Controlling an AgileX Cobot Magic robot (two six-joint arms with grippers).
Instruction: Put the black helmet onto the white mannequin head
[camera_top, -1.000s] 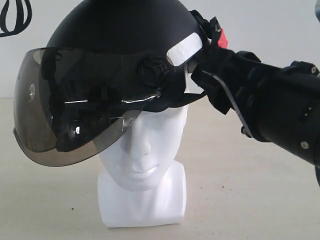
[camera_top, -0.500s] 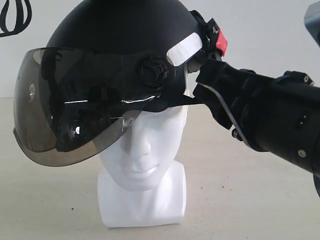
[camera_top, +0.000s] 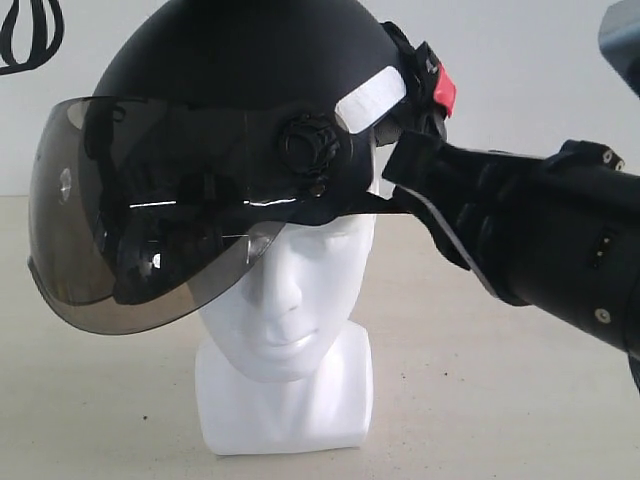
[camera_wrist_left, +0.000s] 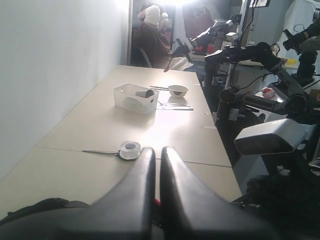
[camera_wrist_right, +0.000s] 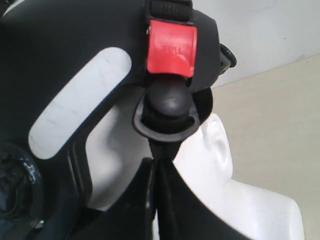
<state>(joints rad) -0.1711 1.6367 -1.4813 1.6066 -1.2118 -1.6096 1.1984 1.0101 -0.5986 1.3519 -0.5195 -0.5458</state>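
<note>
One black helmet atop white mannequin head; closed right gripper at rim

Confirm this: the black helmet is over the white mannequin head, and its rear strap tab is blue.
The tab is red, not blue; the right wrist view shows it. The black helmet is over the white mannequin head.

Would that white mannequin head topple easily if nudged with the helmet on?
Likely top-heavy: the black helmet is wider than the white mannequin head, and its visor juts well past the face. The flat block base should steady it somewhat, though glossy plastic may slide on the table.
</note>
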